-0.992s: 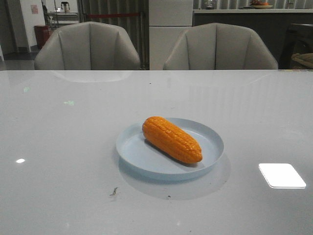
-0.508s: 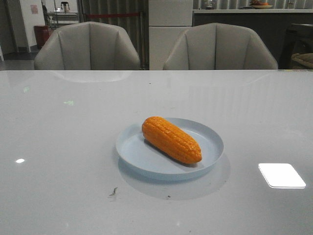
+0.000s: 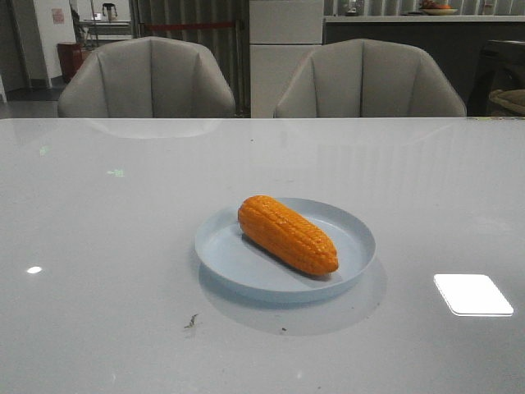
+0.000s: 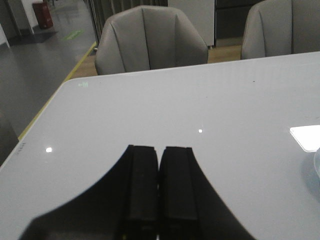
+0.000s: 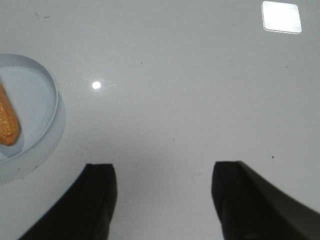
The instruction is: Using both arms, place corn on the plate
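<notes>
The orange corn (image 3: 289, 234) lies slantwise in the pale blue plate (image 3: 354, 230) at the middle of the white table in the front view. Neither arm shows in the front view. In the right wrist view my right gripper (image 5: 164, 169) is open and empty over bare table, with the plate's rim (image 5: 54, 97) and the tip of the corn (image 5: 7, 125) off to one side, well apart from the fingers. In the left wrist view my left gripper (image 4: 159, 149) is shut on nothing above bare table. A sliver of the plate (image 4: 317, 162) shows at that view's edge.
Two grey chairs (image 3: 149, 78) (image 3: 369, 80) stand behind the table's far edge. A small dark speck (image 3: 191, 321) lies on the table in front of the plate. Bright lamp reflections (image 3: 472, 294) show on the glossy top.
</notes>
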Tool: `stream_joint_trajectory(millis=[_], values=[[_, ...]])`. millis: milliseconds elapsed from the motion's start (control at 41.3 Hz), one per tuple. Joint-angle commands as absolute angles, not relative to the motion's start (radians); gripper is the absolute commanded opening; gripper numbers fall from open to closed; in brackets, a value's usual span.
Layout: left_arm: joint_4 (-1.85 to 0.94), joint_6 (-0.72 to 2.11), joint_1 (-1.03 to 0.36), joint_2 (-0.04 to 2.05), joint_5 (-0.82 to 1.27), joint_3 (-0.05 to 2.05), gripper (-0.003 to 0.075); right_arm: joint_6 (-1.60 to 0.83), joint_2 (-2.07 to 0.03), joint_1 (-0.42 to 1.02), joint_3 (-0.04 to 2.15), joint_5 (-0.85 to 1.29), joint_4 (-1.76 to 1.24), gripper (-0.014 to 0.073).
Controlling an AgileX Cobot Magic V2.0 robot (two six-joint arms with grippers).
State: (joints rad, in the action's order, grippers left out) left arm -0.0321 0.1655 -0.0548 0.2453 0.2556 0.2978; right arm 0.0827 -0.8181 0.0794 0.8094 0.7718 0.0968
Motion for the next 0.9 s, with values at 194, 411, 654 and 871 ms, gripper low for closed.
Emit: stream_joint_trajectory(millis=[194, 411, 654, 871], values=[[-0.04, 0.159, -0.043, -0.012, 0.143, 0.138, 0.0094, 0.075, -0.811, 0.074, 0.836, 0.709, 0.099, 0.0521], [-0.042, 0.159, -0.043, -0.028, 0.03, 0.027, 0.0094, 0.075, -0.811, 0.074, 0.836, 0.709, 0.099, 0.0521], [-0.042, 0.159, -0.043, -0.028, 0.006, -0.048, 0.0094, 0.075, -0.811, 0.074, 0.836, 0.709, 0.099, 0.0521], [-0.042, 0.159, -0.043, -0.028, 0.013, -0.048, 0.0094, 0.075, -0.811, 0.074, 0.836, 0.709, 0.099, 0.0521]])
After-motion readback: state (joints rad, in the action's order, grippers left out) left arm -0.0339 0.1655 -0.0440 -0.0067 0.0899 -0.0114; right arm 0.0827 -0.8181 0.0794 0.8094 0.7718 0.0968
